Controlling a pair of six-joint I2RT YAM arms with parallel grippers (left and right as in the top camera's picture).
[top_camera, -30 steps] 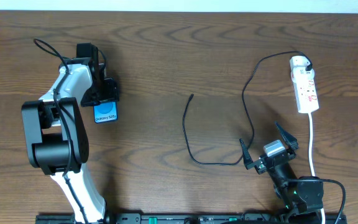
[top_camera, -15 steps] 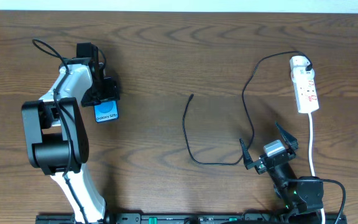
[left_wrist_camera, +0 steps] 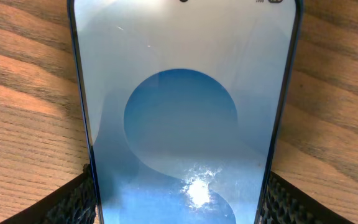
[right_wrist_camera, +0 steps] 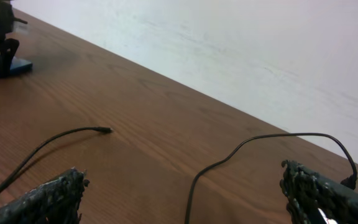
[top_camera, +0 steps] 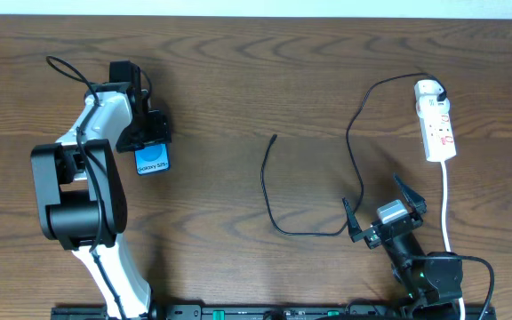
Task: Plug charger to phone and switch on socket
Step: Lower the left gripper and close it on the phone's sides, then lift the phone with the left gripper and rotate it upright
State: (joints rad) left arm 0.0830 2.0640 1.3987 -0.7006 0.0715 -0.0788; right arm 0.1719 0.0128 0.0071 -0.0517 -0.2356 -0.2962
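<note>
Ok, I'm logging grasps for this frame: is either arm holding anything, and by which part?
The left gripper holds the phone, fingers on its two long side edges. The right gripper is open and empty.

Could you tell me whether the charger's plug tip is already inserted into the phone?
No, the charger's plug tip lies on the table near the middle, far from the phone.
</note>
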